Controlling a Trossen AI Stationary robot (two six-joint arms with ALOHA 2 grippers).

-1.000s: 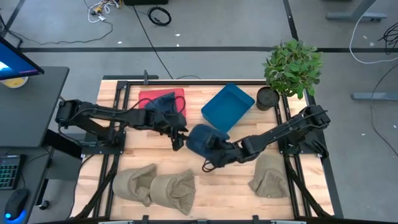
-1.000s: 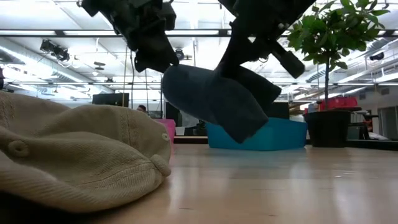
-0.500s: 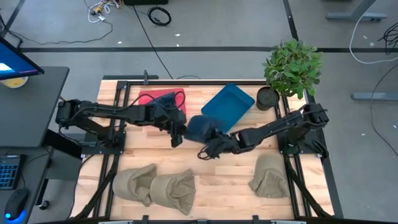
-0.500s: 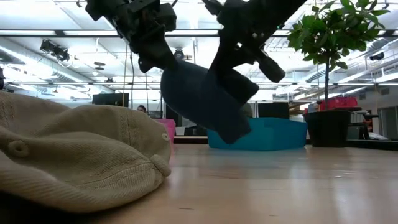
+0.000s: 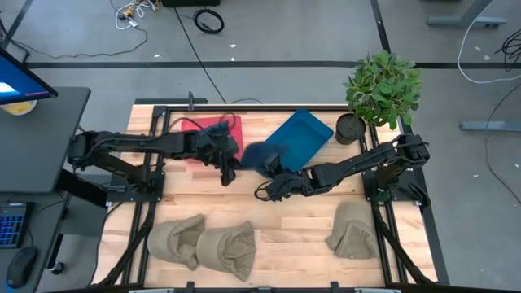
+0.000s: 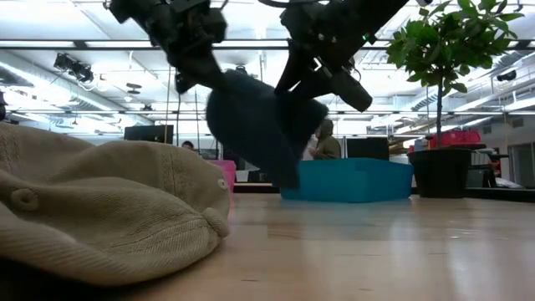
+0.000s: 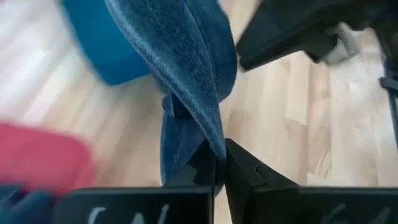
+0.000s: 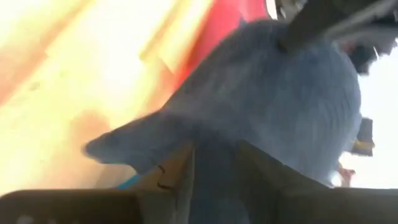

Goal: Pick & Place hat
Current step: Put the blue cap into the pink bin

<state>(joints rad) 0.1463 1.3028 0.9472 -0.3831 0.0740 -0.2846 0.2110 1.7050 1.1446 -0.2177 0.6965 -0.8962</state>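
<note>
Blue hat [image 5: 259, 156] now up off the wooden table [image 5: 301, 228], moved back toward the blue bin [image 5: 299, 137] since a second ago, left gripper [image 5: 229, 167] pinched on its edge, right gripper [image 5: 273, 181] clamped on its other side.

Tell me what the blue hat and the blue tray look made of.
Blue hat: soft woven cloth, matte; ribbed weave shows and it droops in folds between both grippers. Blue tray: likely hard plastic, with smooth, even colour and a stiff raised rim.
</note>
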